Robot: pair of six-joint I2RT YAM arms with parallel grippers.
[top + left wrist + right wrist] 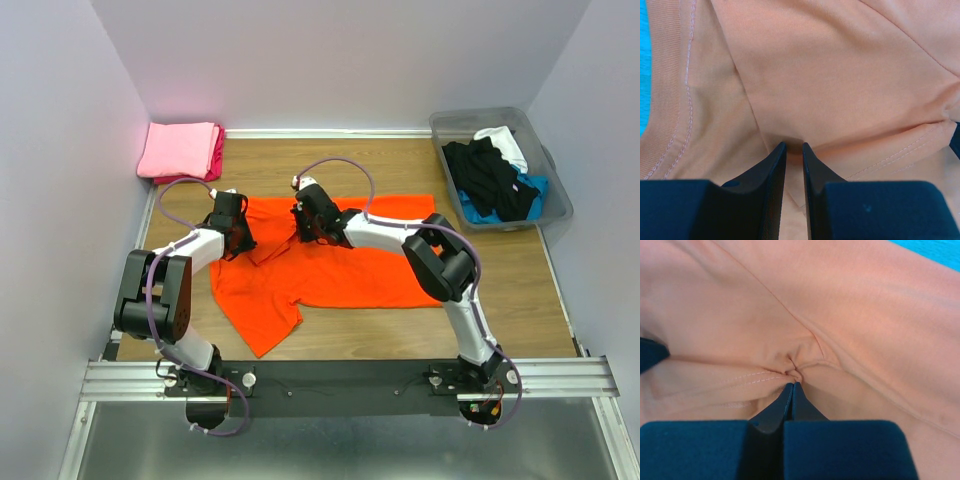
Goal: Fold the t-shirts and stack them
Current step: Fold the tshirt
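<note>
Far off to the left of both sets of jaws, a folded stack of pink t-shirts (180, 150) is lying in the back corner of the table (400, 330), with a magenta t-shirt (217, 160) showing at its right edge. The left gripper (792, 146) is bearing down on the orange t-shirt (340, 270). Its jaws are standing narrow, a thin fold of orange cloth is running between them, and the cloth is puckering just ahead of the tips. A ribbed, stitched band is running left of those jaws.

The orange t-shirt is lying spread across the middle of the table, bunching up between the two grippers. Just to the right, the right gripper (791, 385) is pinching the same shirt, its jaws sitting tight together on a small gathered pucker beside a stitched hem.

Well off to the right of those jaws, a grey bin (475, 114) is holding black t-shirts (490, 175), a white t-shirt (505, 143) and a blue t-shirt (478, 210).
</note>
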